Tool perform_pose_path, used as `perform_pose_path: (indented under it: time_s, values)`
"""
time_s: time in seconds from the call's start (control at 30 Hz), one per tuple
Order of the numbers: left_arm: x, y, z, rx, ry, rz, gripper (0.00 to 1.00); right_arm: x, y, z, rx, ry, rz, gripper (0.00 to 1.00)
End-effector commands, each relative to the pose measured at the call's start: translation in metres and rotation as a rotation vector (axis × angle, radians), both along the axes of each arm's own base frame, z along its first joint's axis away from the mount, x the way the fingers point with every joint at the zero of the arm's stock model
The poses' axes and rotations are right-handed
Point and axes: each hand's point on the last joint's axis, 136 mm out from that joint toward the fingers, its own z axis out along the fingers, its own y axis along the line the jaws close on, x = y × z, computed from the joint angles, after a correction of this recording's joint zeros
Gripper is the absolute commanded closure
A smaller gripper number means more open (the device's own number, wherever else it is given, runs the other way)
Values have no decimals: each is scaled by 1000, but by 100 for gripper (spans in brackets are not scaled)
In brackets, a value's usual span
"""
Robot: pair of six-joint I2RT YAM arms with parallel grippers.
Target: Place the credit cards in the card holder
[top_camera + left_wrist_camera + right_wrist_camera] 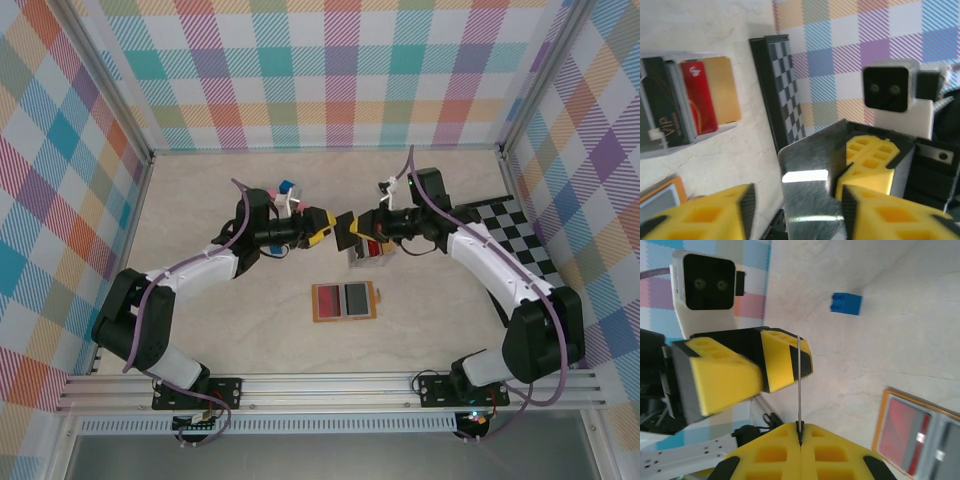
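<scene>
Top view: the card holder (315, 303) lies open on the tabletop with two cards (343, 300) already in it, and more credit cards (371, 252) wait behind it.

Left wrist: the left gripper (797, 205) stands apart around a grey card (807, 175).

Right wrist: the right gripper (800, 432) is clamped on that card, which looks not yet stowed.

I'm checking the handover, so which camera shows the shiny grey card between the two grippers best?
The left wrist view: the shiny grey rectangular card faces it broadside. The right wrist view catches the card edge-on, a thin line pinched in the right gripper. The top view gives a small dark sliver.
</scene>
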Motion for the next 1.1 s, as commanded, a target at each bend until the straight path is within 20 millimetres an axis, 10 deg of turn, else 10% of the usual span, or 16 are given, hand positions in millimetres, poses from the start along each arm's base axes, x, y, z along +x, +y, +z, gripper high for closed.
perform_pose_path:
  time_s: [0.0,0.47,1.07]
  values:
    - [-12,15,-28,182,42,26,42,-15,-28,-38,-205,24,-52,100]
    - [-81,54,-127,593,209,62,32,-52,-61,-148,-728,14,-157,100]
    - [-99,29,-179,665,290,-82,43,-57,-41,-170,-590,33,-149,100]
